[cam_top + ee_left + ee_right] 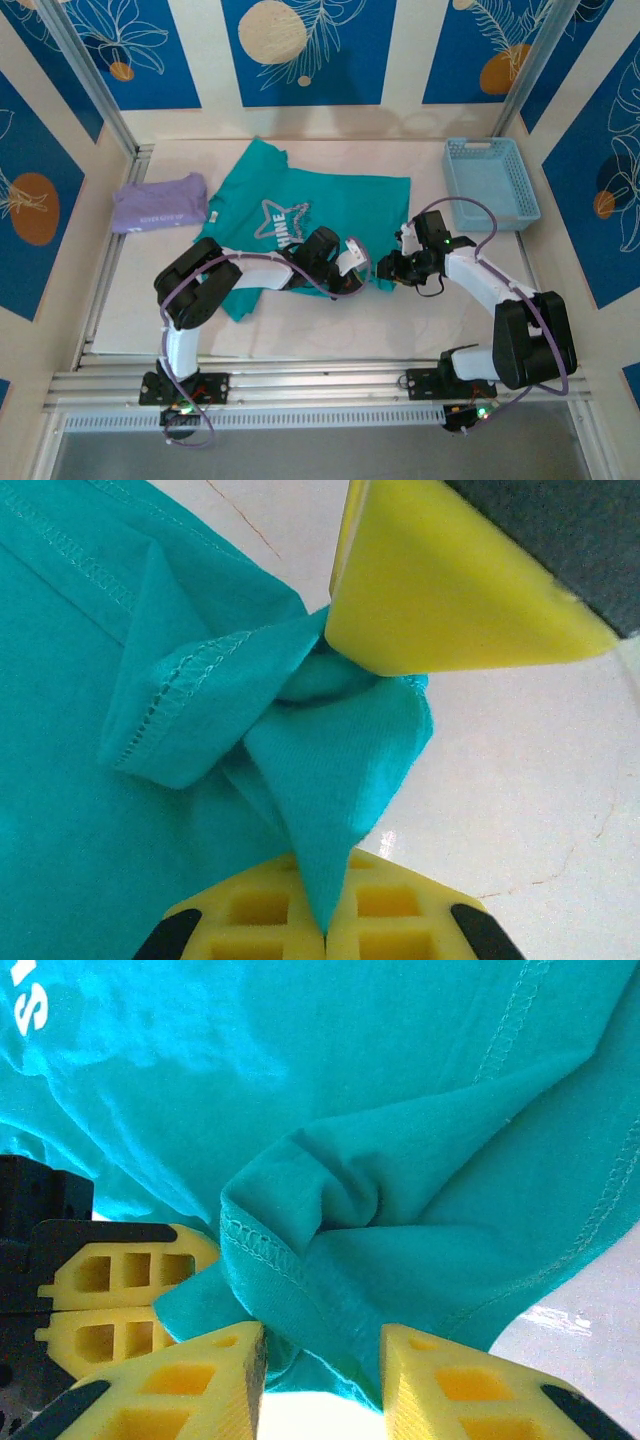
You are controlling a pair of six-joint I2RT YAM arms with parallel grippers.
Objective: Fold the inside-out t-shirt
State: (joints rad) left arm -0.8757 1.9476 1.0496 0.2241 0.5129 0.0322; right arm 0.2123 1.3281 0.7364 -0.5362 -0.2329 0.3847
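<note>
At the near hem, mid-table: my left gripper [325, 932] has its fingers closed on a twisted corner of the teal t-shirt [330, 200]. My right gripper [322, 1338] meets it there, jaws narrowly apart with bunched hem between them (loose, I judge, not clamped), probably so one hand anchors while the other finds a fresh hold. The shirt lies mostly flat on the pale table [300, 330], with a folded lavender shirt [160, 203] at left, a blue basket [490, 180] at right, and blue-and-cream patterned walls [305, 50] around.
</note>
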